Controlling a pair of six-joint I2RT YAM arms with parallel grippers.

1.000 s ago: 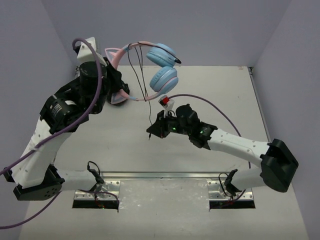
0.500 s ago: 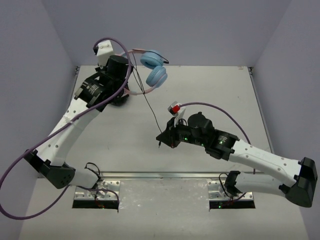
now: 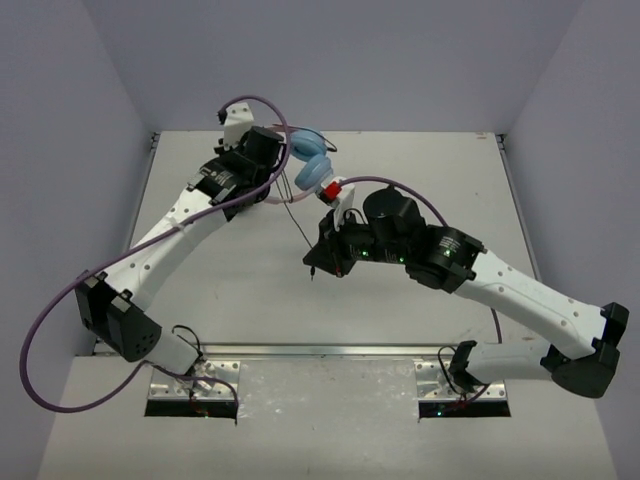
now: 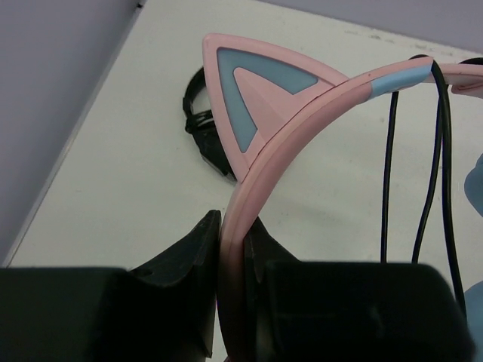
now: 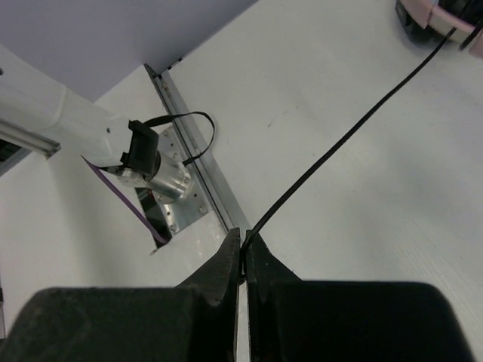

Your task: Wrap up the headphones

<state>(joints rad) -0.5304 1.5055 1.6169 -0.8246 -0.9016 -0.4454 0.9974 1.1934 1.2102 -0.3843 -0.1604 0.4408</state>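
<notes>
The headphones, with pink headband and light blue earcups, hang at the far middle of the table. In the left wrist view my left gripper is shut on the pink headband, just below a pink cat ear. Two strands of the thin black cable drop over the band on the right. One taut strand of cable runs down to my right gripper. Seen from the right wrist, that gripper is shut on the cable, which leads off to the headphones at the upper right.
A small black looped object lies on the table beyond the cat ear. The table's left edge meets the purple wall. The left arm's base and its metal mounting plate sit at the near edge.
The left arm has lowered the headphones at the far middle. My right gripper, still pinching the cable, shifted slightly as its arm raised and reached inward.
</notes>
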